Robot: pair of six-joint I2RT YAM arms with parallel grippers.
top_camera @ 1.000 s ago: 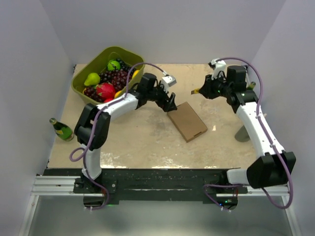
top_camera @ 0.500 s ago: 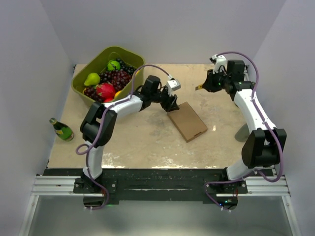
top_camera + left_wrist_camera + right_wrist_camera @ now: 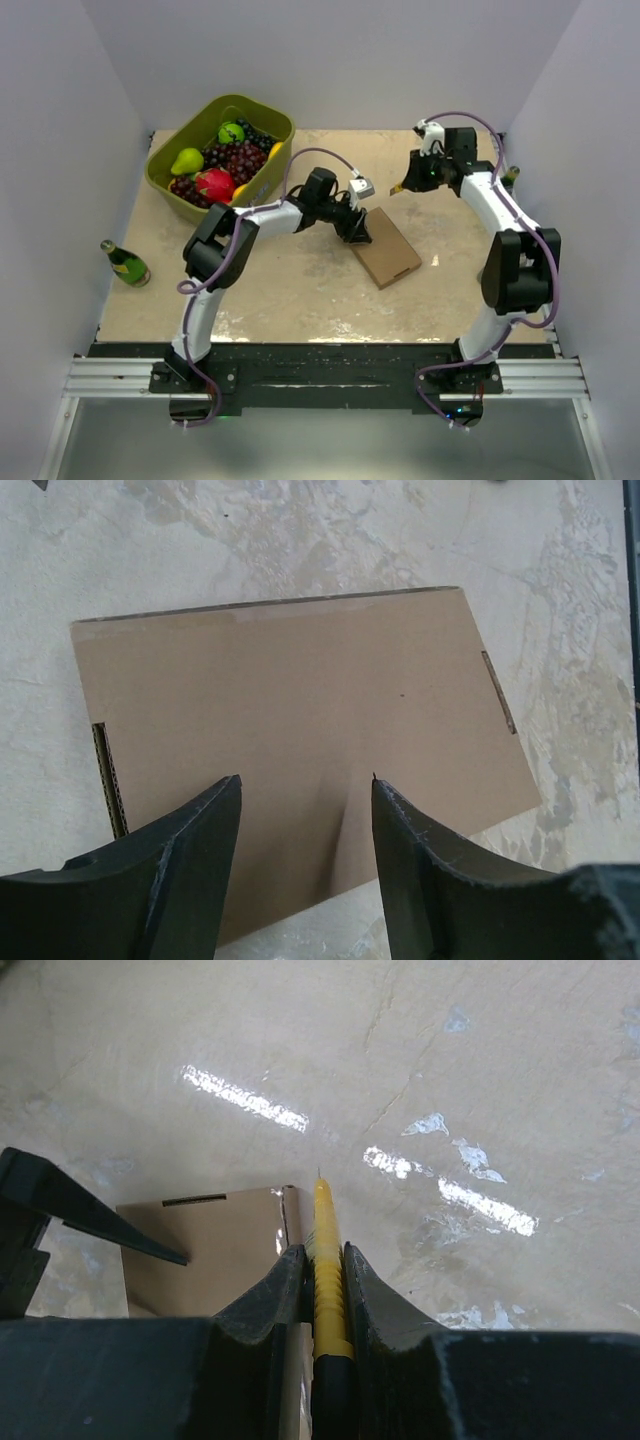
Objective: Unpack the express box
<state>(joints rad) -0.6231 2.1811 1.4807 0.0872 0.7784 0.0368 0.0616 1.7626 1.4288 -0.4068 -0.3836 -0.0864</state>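
Observation:
The express box (image 3: 387,249) is a flat brown cardboard mailer lying closed on the table, right of centre. My left gripper (image 3: 358,231) is open and hangs over the box's far-left edge; in the left wrist view the box (image 3: 300,730) fills the middle, with my fingers (image 3: 195,850) spread above it. My right gripper (image 3: 404,184) is shut on a yellow-and-black cutter (image 3: 328,1260), held above the table behind the box. The box's corner (image 3: 215,1250) shows below the cutter's tip in the right wrist view.
An olive-green tub (image 3: 262,117) of fruit stands at the back left. A small green bottle (image 3: 125,263) lies at the table's left edge. Another bottle (image 3: 510,175) sits at the far right behind the right arm. White walls close in on three sides.
My left gripper has moved right, onto the box's left edge. My right arm has come down lower, keeping the cutter. The box has not moved.

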